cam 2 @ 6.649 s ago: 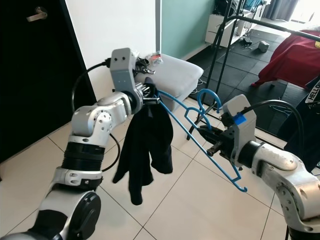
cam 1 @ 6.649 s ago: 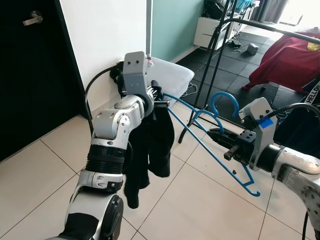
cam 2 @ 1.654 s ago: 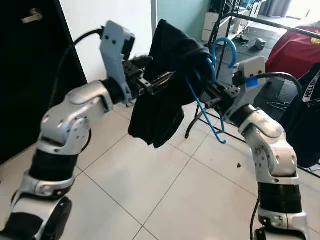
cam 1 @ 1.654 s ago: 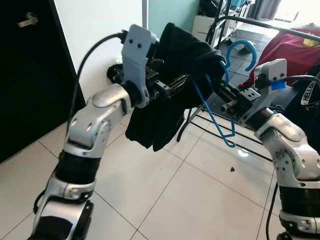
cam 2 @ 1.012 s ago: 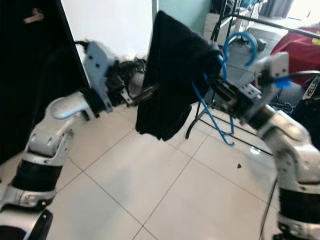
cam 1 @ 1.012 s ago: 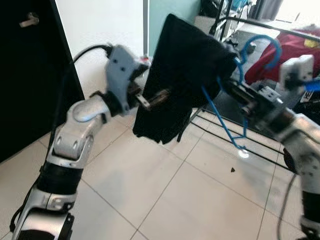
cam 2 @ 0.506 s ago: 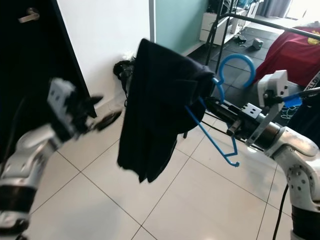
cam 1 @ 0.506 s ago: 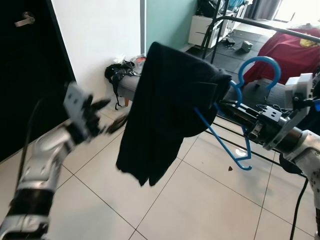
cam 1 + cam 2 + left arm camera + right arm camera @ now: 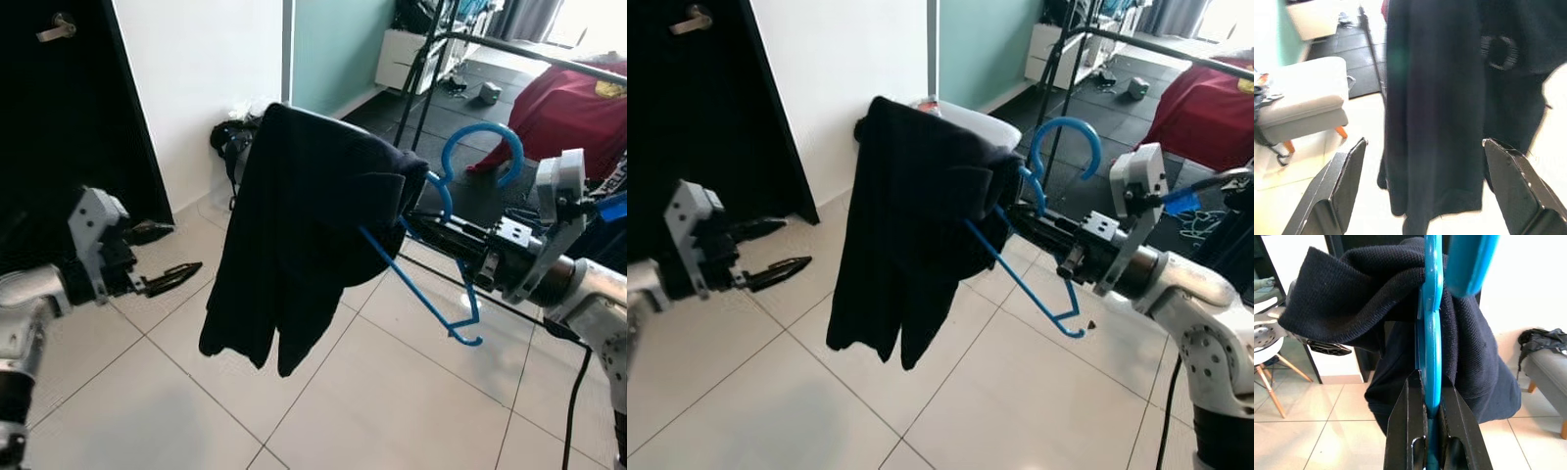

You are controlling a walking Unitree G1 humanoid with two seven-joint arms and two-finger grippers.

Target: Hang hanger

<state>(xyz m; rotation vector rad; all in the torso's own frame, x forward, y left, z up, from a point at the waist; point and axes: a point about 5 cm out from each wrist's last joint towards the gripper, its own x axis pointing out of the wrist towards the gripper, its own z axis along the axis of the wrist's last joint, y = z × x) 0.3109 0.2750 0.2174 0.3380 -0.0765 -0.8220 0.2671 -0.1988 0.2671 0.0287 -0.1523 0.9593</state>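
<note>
We see the blue hanger (image 9: 441,245) up in the air in front of us, with a dark piece of clothing (image 9: 304,235) draped over one end of it and hanging down in long folds; the cloth sits bunched on that one side, so the hanger tilts and its other end points down toward the tiled floor (image 9: 372,411); our right gripper (image 9: 1431,431) has its two black fingers squeezed tight on the blue bar, just below the curved hook (image 9: 485,147); our left gripper (image 9: 162,257) is off to the left side, low and well apart from the cloth, with its fingers spread wide and nothing between them; in its wrist view the dark cloth hangs in front of the two fingers without touching them; behind the hanger stands a black clothes rack (image 9: 509,49) with a red cloth (image 9: 558,108) behind it, and a pale stool (image 9: 1303,103) sits by the white wall (image 9: 206,78); we think the next job is to take hold of the dark cloth with our left gripper; here is what could go wrong, as we judge it: the cloth is heavy on one side only, so it may slide off the end and fall if we swing or tip the hanger too fast; the one-hand hold could let the thin bar twist in the fingers, and then the hook may miss the bar; the hanging cloth could also catch on the rack legs as we move in
</note>
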